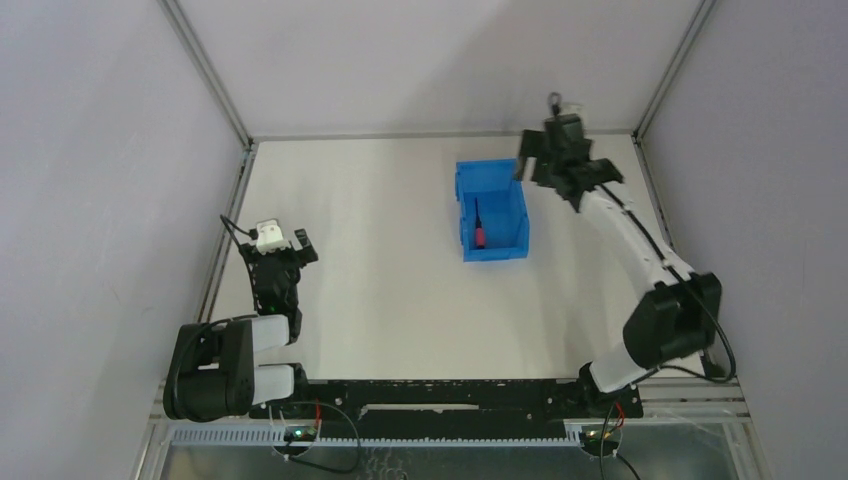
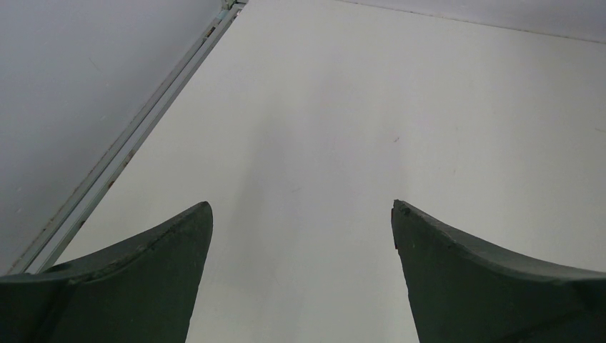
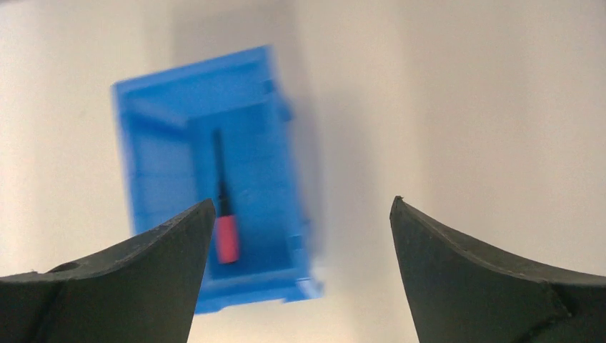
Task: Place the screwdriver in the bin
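Red-handled screwdriver [image 3: 226, 232] lies inside the bin [image 3: 154, 164].
Handle points to the bin's near end; right gripper [image 3: 301, 201] hangs above its far right side, jaws spread, empty; left gripper [image 2: 301, 203] well apart, jaws spread over the table [image 1: 380, 220].

White matte worktop [image 1: 380, 290] spanned enclosure. Plain pale grey panels on three sides: left wall [image 1: 100, 160], back wall [image 1: 440, 60], right wall [image 1: 780, 150]. Slim aluminium posts [image 1: 205, 72] rose from far corners. Aluminium rail [image 1: 228, 230] ran along worktop's left edge. Ribbed metal strip [image 1: 430, 436] lined near edge. Light was soft, even; shadows faint.
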Action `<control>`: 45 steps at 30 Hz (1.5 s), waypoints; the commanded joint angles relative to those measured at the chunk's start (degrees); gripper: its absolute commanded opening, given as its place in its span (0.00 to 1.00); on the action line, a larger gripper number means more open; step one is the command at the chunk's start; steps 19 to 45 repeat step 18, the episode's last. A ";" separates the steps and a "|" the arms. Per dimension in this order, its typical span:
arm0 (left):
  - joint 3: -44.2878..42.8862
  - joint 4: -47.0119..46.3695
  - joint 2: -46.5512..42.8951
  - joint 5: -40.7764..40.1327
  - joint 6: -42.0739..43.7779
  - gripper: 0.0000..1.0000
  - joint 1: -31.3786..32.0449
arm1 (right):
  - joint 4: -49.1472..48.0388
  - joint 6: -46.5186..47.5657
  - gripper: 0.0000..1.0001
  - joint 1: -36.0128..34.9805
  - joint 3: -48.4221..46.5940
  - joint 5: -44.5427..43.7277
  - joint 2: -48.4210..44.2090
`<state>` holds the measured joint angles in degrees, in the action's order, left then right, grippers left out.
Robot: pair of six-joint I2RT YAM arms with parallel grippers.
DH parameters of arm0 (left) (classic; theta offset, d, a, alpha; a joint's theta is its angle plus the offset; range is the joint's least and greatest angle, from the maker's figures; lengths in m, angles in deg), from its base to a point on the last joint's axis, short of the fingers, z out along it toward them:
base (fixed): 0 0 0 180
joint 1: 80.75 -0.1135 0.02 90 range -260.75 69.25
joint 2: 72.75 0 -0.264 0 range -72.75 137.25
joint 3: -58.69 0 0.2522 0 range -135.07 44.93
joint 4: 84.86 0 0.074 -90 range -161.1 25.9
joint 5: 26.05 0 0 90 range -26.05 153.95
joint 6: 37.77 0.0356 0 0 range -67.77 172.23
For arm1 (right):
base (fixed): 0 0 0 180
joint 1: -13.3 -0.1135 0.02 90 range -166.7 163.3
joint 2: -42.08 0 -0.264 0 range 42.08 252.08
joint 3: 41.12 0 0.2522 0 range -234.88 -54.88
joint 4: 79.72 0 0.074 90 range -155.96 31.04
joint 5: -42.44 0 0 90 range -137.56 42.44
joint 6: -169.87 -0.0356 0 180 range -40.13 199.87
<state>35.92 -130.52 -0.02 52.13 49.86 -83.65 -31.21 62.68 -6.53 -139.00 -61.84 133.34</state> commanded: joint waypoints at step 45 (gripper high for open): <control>-1.95 -1.67 -0.48 -0.14 1.15 1.00 0.19 | -4.69 10.15 1.00 23.91 11.14 6.92 -13.34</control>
